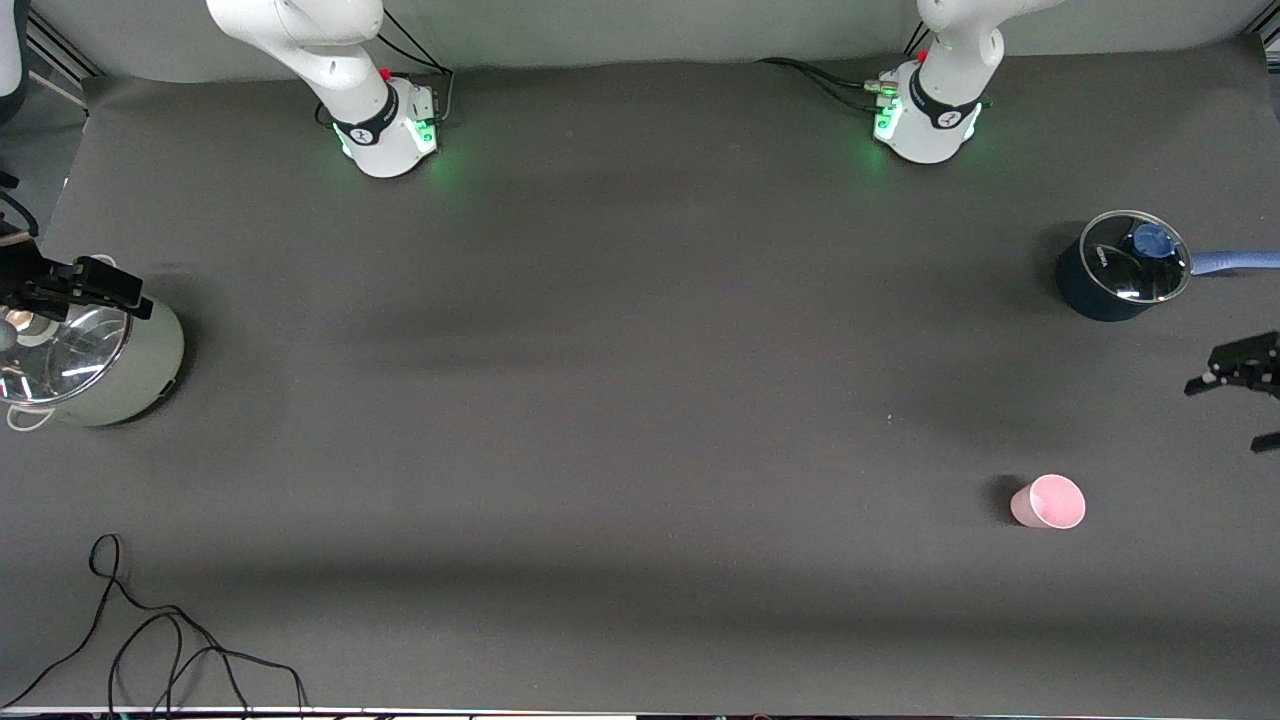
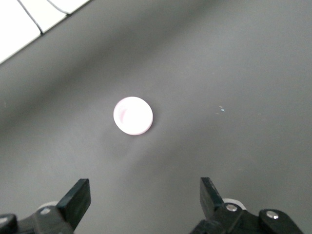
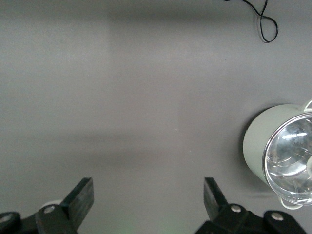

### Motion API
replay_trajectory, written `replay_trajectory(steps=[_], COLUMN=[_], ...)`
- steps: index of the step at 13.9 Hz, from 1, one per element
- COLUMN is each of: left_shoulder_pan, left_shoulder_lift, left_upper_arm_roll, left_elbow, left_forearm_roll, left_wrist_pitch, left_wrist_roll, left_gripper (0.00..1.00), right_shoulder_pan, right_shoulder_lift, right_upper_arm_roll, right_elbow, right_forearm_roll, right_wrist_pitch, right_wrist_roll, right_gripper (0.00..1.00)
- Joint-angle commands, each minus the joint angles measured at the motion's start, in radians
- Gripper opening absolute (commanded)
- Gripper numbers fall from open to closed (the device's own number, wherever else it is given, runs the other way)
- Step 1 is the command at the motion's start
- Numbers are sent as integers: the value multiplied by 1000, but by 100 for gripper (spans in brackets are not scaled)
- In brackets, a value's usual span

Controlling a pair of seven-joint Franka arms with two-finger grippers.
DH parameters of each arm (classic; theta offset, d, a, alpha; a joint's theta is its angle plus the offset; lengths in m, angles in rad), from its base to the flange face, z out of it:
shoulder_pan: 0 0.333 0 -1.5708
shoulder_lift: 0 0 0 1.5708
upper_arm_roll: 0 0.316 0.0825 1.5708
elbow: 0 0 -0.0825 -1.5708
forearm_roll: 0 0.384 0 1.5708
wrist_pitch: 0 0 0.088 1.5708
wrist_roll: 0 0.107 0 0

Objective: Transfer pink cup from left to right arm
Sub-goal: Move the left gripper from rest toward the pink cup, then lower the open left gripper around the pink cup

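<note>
The pink cup (image 1: 1048, 502) stands upright on the dark table mat toward the left arm's end, nearer to the front camera than the blue saucepan. My left gripper (image 1: 1232, 412) is up in the air at the edge of the front view, beside the cup and apart from it. In the left wrist view the cup (image 2: 133, 115) shows from above, ahead of the left gripper (image 2: 145, 195), which is open and empty. My right gripper (image 1: 95, 285) hangs high over the bare mat beside the pale green pot at the right arm's end. It is open and empty in the right wrist view (image 3: 148, 195).
A dark blue saucepan (image 1: 1120, 268) with a glass lid and a blue handle stands toward the left arm's end. A pale green pot (image 1: 95, 370) with a glass lid, also in the right wrist view (image 3: 280, 151), stands at the right arm's end. A black cable (image 1: 150, 650) lies near the front edge.
</note>
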Motion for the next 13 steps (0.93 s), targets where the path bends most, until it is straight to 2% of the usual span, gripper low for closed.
replay_trajectory(steps=[1,4,9,13], left_shoulder_pan=[52,107,135,150], left_shoulder_lift=[138,278,456,535], left_upper_arm_roll=[-10,-10,-13,-19], left_elbow=[45,82,115,116], left_forearm_roll=[-128,-280,-494,-601], left_wrist_pitch=[55,69,75,74], left_wrist_roll=[223,429,722,874], left_gripper=[100,100,100,100], right_shoulder_pan=[5,5,4,5], right_shoulder_lift=[-1,-1,2,5], right_upper_arm_roll=[-3,-3,-3,-1], right_elbow=[-5,-5,-3,-2], right_forearm_roll=[17,17,17,18], right_wrist_pitch=[-11,-11,-11,-25], right_wrist_roll=[-12,-13,-19,-13], right_gripper=[100,100,100,100])
